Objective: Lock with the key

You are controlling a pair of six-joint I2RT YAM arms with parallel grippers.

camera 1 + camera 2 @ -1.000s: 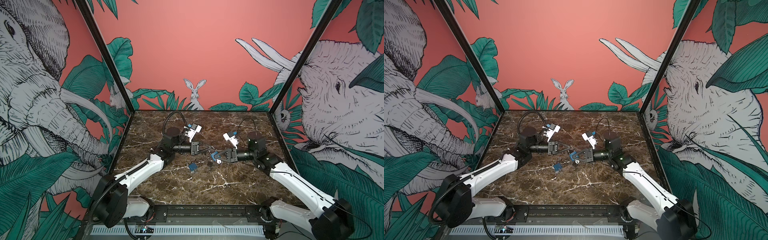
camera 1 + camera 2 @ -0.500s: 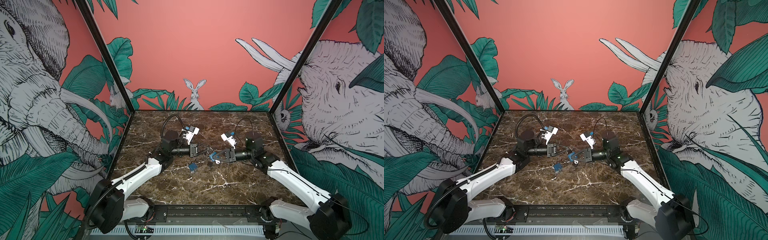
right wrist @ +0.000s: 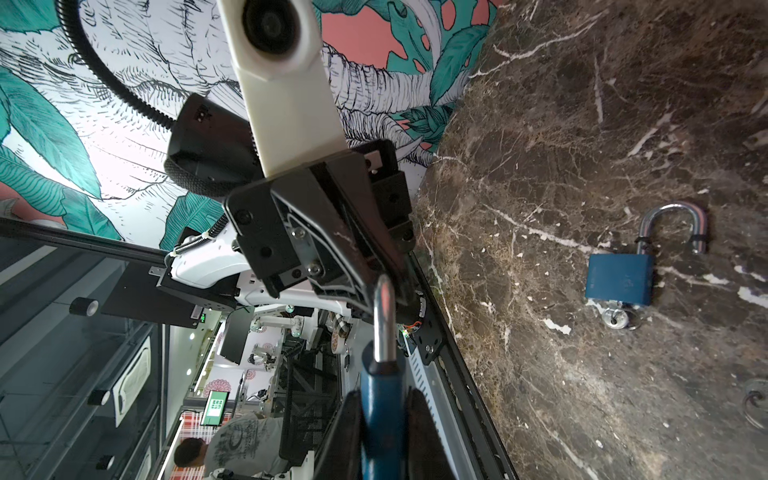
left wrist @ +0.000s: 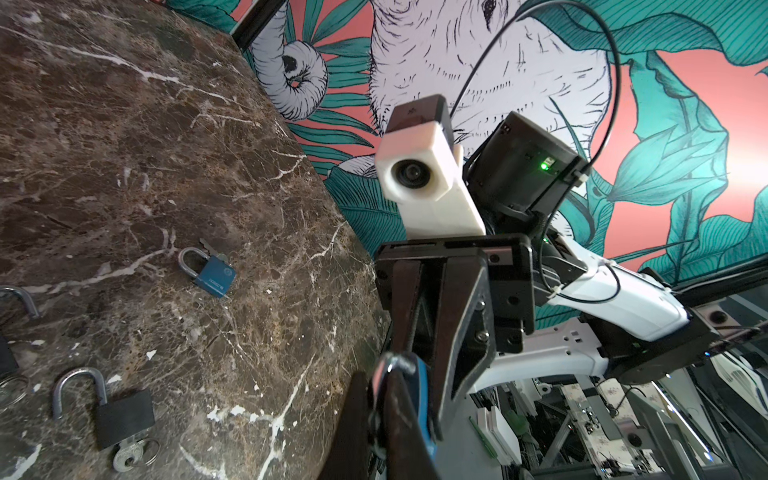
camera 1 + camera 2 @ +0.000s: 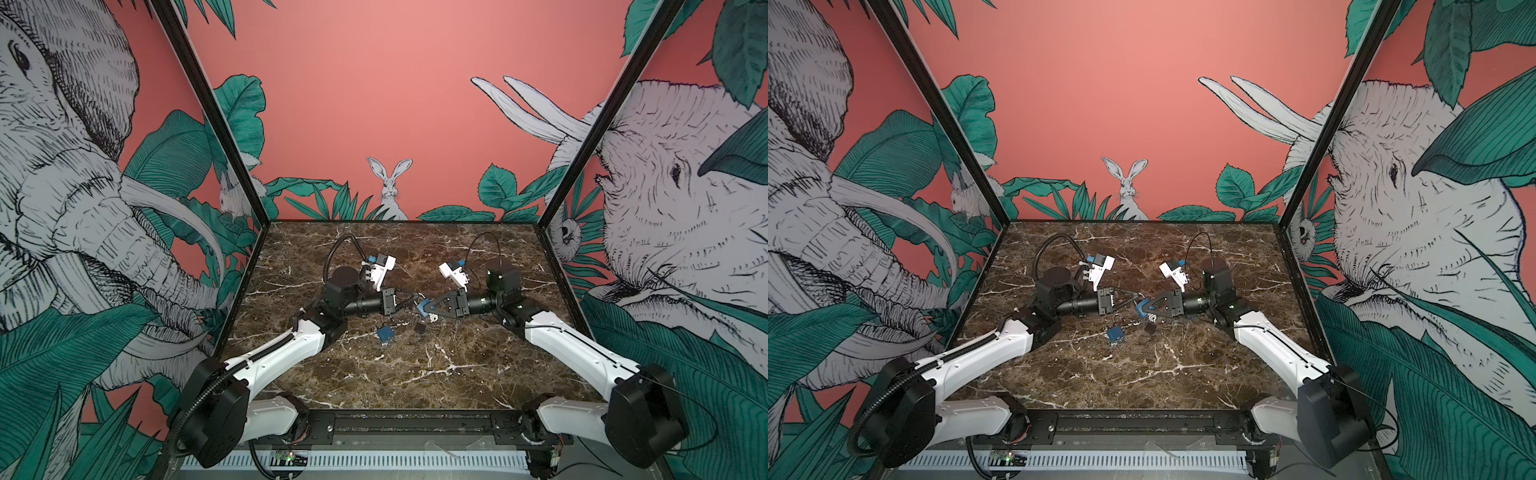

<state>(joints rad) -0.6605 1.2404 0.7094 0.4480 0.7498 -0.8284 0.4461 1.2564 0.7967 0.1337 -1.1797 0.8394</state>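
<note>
Right gripper point(image 5: 424, 306) is clamped on a blue padlock point(image 5: 420, 308), held off the marble table point(image 5: 395, 374) in both top views, tip to tip with the left gripper point(image 5: 410, 297), whose jaws are too small there to judge. A second blue padlock point(image 5: 385, 333) and a black padlock point(image 5: 419, 328) lie on the table just in front.

From the left wrist, the left gripper's fingers point(image 4: 355, 424) are pinched shut on the held lock's shackle point(image 4: 388, 363). The black padlock point(image 4: 124, 419) lies with its own shackle open and a key point(image 4: 124, 461) in its base.

From the right wrist, the blue body point(image 3: 382, 399) sits between the right fingers point(image 3: 424, 436), while the second blue padlock point(image 3: 619, 278) lies open.
</note>
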